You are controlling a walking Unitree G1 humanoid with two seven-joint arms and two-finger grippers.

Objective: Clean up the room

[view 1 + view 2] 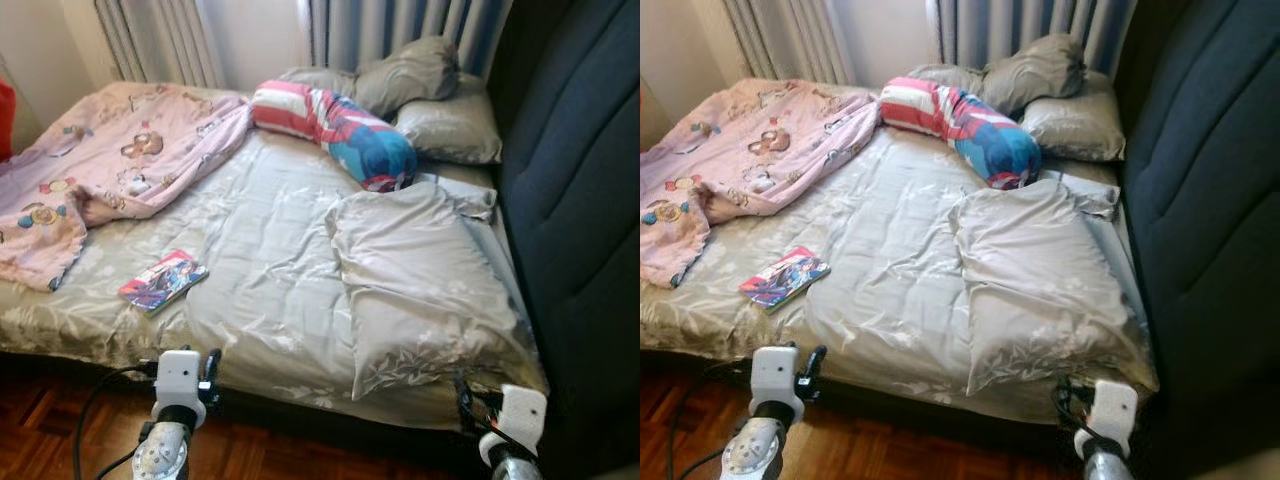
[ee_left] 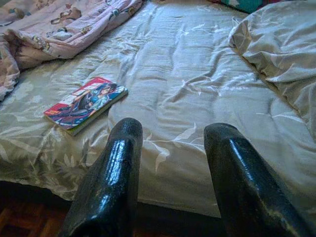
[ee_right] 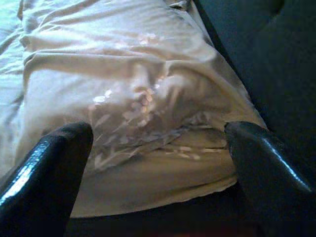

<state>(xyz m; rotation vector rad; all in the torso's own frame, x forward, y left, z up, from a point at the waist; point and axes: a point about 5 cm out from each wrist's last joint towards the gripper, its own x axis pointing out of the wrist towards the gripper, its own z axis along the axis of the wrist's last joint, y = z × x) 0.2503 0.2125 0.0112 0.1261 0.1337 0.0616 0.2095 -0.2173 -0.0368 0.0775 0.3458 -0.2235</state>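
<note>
I'm standing at the side edge of the bed (image 1: 270, 240), with both arms held low over the wooden floor (image 1: 40, 420) just short of the mattress. My left gripper (image 2: 170, 163) has its two black fingers spread apart and holds nothing; it faces the near edge, where a colourful book (image 1: 163, 280) lies flat on the grey sheet close to that edge. My right gripper (image 3: 158, 163) is likewise spread wide and empty, facing the near corner of a large grey pillow (image 1: 425, 285) that reaches the bed's near edge beside the dark padded headboard (image 1: 575, 200). A pink blanket (image 1: 120, 160) lies crumpled over the far left corner. A red, white and blue bolster (image 1: 335, 130) and more grey pillows (image 1: 450, 125) sit along the far edge by the curtains (image 1: 400, 30).
</note>
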